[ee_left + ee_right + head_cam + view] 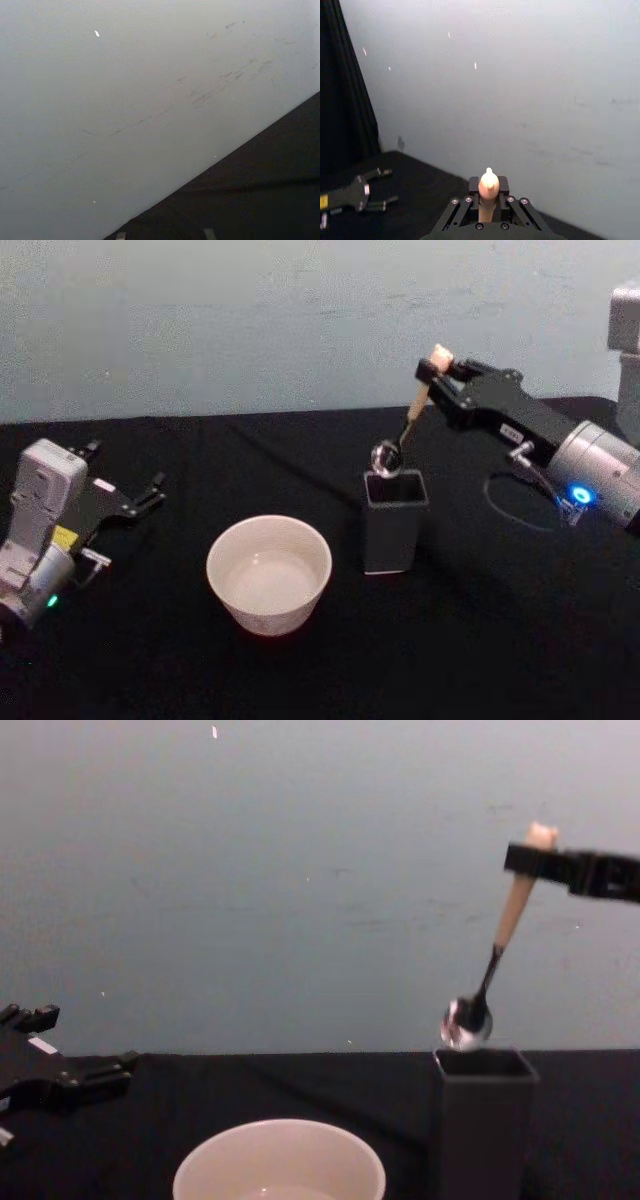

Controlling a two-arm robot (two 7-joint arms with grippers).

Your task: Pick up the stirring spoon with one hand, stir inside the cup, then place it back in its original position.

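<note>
— Head view, nearest first: the cup [262, 615] sits on the surface [500, 640], and the left gripper [125, 467] lies parked well off to its left, jaws apart. Which step is this?

— Right of the cup, slightly farther back, stands the dark holder [392, 530]. The stirring spoon [412, 415] hangs tilted, its bowl just above the holder's mouth.

— And the grip?

— The right gripper [437, 372] has its jaws clamped on the beige handle, just under the bear head. I'd call it the pick-up. Next, the bowl must go across and down into the cup, clear of the rim.
</note>
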